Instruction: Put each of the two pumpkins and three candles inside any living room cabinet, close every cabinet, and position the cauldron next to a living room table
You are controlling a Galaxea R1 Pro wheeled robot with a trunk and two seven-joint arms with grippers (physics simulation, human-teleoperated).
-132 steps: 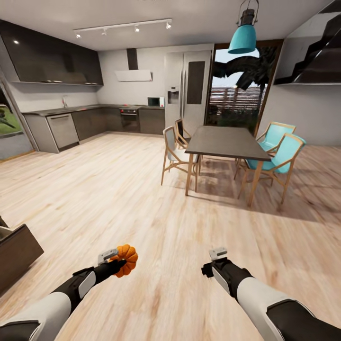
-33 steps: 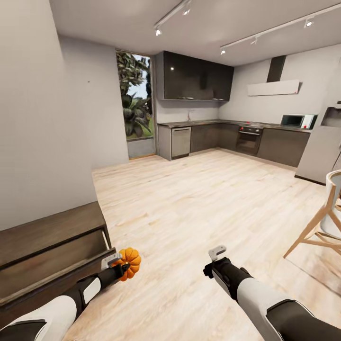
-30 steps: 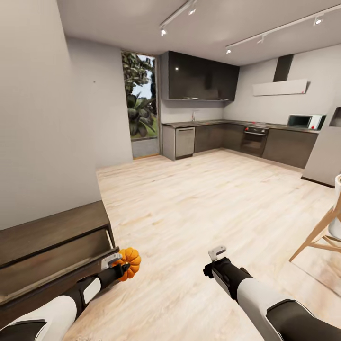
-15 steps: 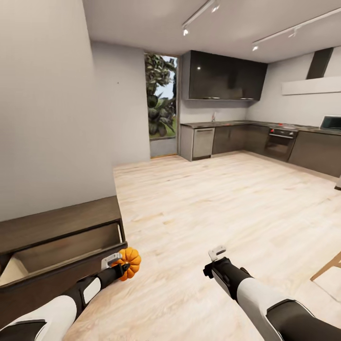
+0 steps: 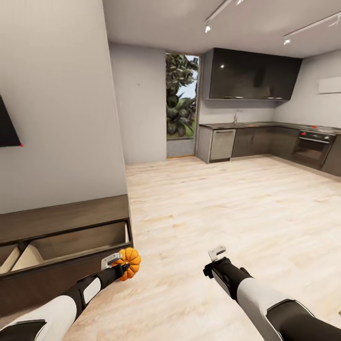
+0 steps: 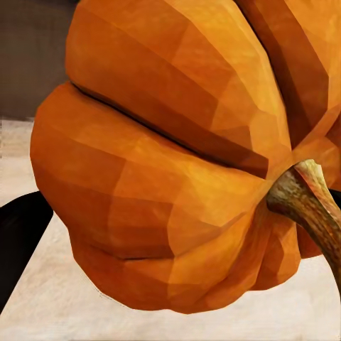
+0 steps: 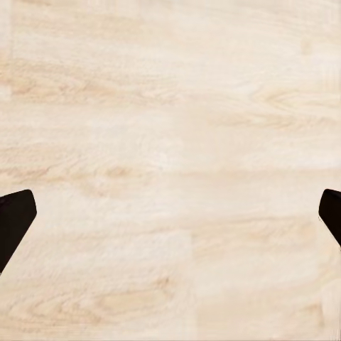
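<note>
My left gripper (image 5: 119, 265) is shut on a bright-orange ribbed pumpkin (image 5: 128, 264), held low over the wood floor just off the cabinet's front corner. Up close in the left wrist view the pumpkin (image 6: 170, 156) shows its brown stem. The dark-brown cabinet (image 5: 61, 215) stands against the left wall, and its wide drawer (image 5: 71, 244) is pulled out, showing a pale wood lining. My right gripper (image 5: 216, 253) hangs open over bare floor; in the right wrist view its dark fingertips (image 7: 14, 220) stand wide apart with nothing between them.
A black TV corner (image 5: 7, 128) hangs on the left wall above the cabinet. The dark kitchen units (image 5: 265, 142) run along the far right wall, beside a tall window (image 5: 181, 102). Light plank floor (image 5: 227, 203) stretches open ahead.
The whole view has swung left: the dining table and chairs have left the frame and the cabinet with its open drawer has come in. Both arms hold the same pose, pumpkin still gripped.
</note>
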